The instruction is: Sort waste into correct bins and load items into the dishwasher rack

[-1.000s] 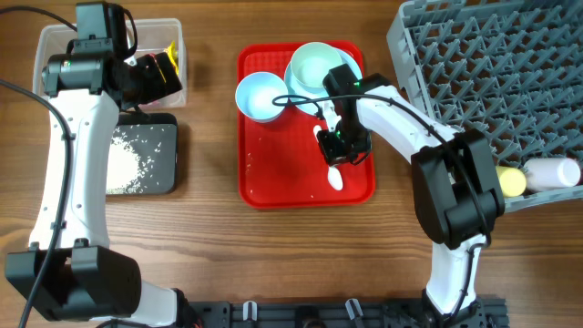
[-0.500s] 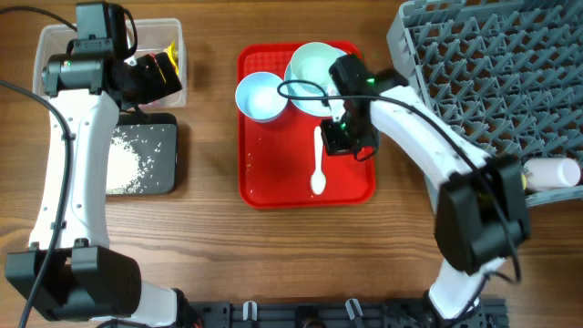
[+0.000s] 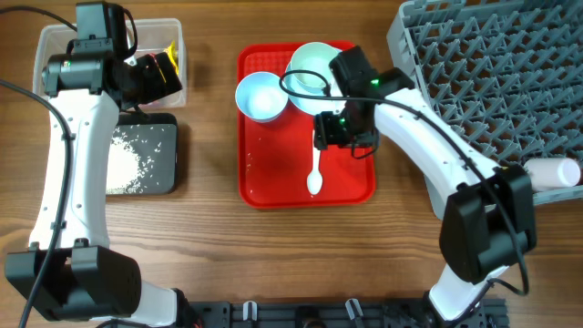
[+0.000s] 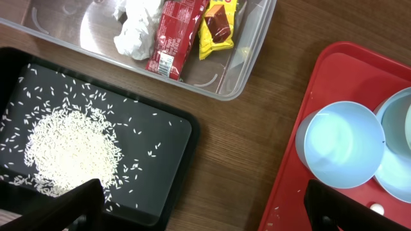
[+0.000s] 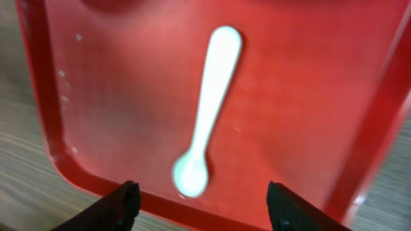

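Observation:
A white plastic spoon (image 3: 315, 171) lies flat on the red tray (image 3: 273, 187), handle pointing away, and nothing is touching it. My right gripper (image 3: 344, 138) hangs open just above it. In the right wrist view the spoon (image 5: 207, 109) lies ahead of my right gripper (image 5: 205, 208), its bowl end nearest the fingers. Two pale blue bowls (image 3: 260, 96) (image 3: 311, 66) stand at the tray's far end. My left gripper (image 4: 205, 212) is open and empty above the gap between black bin (image 4: 160, 135) and tray. The grey dishwasher rack (image 3: 492, 64) fills the right.
The clear bin (image 4: 250, 58) holds a crumpled napkin (image 4: 136, 27), a red wrapper (image 4: 172, 35) and a yellow wrapper (image 4: 218, 24). Rice grains (image 4: 67, 151) are heaped in the black bin. A whitish cup (image 3: 552, 171) lies at the rack's near edge. A few grains dot the tray.
My right gripper was shut low over the spoon, then lifted back and opened. The spoon has shifted left and lies free on the tray. The left arm has not moved.

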Robot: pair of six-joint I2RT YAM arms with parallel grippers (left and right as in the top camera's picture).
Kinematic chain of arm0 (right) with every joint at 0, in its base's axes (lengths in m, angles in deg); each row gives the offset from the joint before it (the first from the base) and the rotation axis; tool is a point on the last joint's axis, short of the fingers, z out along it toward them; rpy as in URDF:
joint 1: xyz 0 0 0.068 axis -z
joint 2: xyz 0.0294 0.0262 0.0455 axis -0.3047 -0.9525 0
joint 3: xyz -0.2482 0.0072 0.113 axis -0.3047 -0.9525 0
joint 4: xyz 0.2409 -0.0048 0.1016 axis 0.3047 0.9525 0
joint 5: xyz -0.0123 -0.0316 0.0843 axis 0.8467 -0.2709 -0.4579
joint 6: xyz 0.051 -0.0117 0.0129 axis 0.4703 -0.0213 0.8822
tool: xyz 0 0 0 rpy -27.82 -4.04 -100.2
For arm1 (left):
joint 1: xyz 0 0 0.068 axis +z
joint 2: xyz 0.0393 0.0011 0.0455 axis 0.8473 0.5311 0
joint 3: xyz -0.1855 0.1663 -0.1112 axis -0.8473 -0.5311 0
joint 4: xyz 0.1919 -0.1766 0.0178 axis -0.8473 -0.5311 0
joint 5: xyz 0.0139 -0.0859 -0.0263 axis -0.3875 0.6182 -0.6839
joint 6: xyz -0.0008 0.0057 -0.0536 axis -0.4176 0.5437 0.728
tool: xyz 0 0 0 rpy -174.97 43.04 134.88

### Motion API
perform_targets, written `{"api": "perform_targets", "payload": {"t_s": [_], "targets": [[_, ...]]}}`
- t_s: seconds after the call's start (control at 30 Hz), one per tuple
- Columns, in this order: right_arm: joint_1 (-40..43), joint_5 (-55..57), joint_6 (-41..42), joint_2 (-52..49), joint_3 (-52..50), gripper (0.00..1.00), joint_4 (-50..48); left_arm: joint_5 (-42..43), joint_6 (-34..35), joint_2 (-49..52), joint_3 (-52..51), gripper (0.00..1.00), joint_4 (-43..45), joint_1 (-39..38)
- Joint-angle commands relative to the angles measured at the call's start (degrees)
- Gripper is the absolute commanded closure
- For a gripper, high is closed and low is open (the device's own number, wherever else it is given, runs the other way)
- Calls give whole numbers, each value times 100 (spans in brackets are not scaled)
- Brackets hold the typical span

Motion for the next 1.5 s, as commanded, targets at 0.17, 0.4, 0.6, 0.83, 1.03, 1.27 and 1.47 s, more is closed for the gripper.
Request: {"api": "perform_targets", "payload": {"t_s": [0.17,0.4,0.6,0.83,1.03,1.27,1.47], "targets": [[-476,627,741,-1021,-31,27,-476,9,50,55,-17,0,-2,31],[-291,831,713,-1145,-31,34,-695,11,50,55,-17,0,-4,31],[-275,841,420,-1423,-31,42,-678,11,50,55,-17,0,-4,31],[-275,968,293,-1650,-31,45,-452,11,50,55,-17,0,-7,31],[-275,1598,533,-1655,-31,52,-455,98,52,55,-17,0,-9,31],[-317,1919,505,-1679,-31,50,-555,98,50,55,-17,0,-22,28],[-326,2507,748,-1694,-37,53,-400,96,50,55,-17,0,-52,31]]}}
